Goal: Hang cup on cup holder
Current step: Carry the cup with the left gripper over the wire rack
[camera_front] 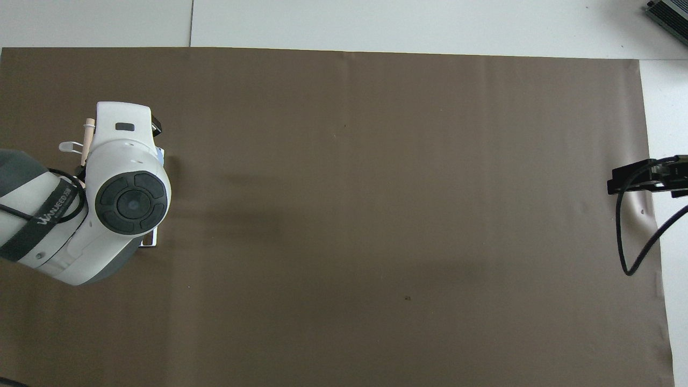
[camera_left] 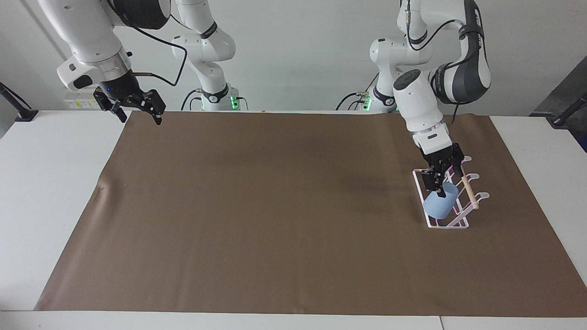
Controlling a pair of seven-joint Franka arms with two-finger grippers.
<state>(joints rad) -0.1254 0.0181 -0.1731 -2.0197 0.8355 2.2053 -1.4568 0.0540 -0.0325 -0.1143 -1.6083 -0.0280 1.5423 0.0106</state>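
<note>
The cup (camera_left: 440, 205) sits on the cup holder (camera_left: 447, 225) at the left arm's end of the brown mat (camera_left: 275, 206), slipped over one of the slanted wire prongs at the end of the holder farther from the robots. It looks set there so the prong carries it. It leans with the prong. Its long axis is tilted, not upright and not flat, running up toward the wooden rod (camera_left: 468, 192) on top of the holder. I cannot make out for certain which end is the rim.

The left gripper (camera_left: 441, 179) hangs just above the cup, fingers spread and pointing down at it. One fingertip seems to be at the cup's upper edge; whether it touches I cannot say. To my eye it has let go, so the hanging looks done.

The right gripper (camera_left: 137, 106) waits over the mat's side edge, well apart from the holder, fingers apart and holding nothing.
</note>
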